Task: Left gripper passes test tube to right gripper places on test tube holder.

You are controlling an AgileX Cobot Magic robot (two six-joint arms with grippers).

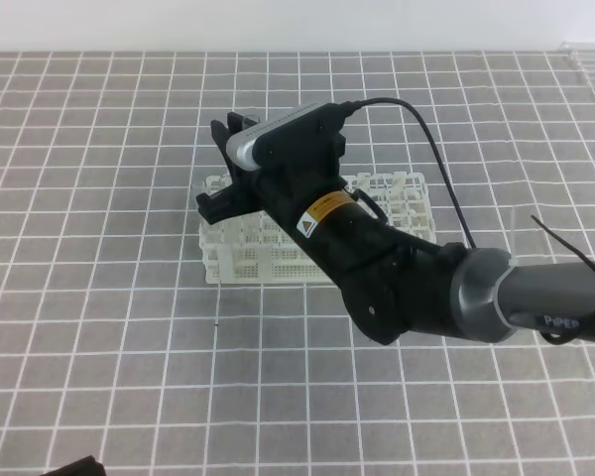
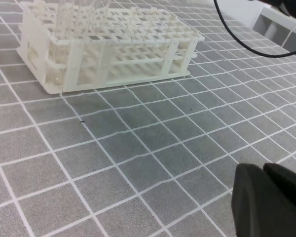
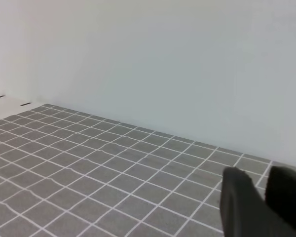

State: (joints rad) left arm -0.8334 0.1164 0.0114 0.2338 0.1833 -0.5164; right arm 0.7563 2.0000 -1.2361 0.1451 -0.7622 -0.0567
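Right pincer (image 1: 218, 169) hangs over the test tube holder's (image 1: 240, 248) left end, jaws slightly apart, contents unclear. Left pincer (image 2: 264, 173) closed, empty, well away from holder. Test tube discernible. Gridded surface (image 1: 99, 347).

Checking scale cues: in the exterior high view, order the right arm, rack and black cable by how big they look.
1. Right arm, largest, though it is nearer the camera.
2. Rack, partly hidden behind the arm.
3. Cable, long but very thin.
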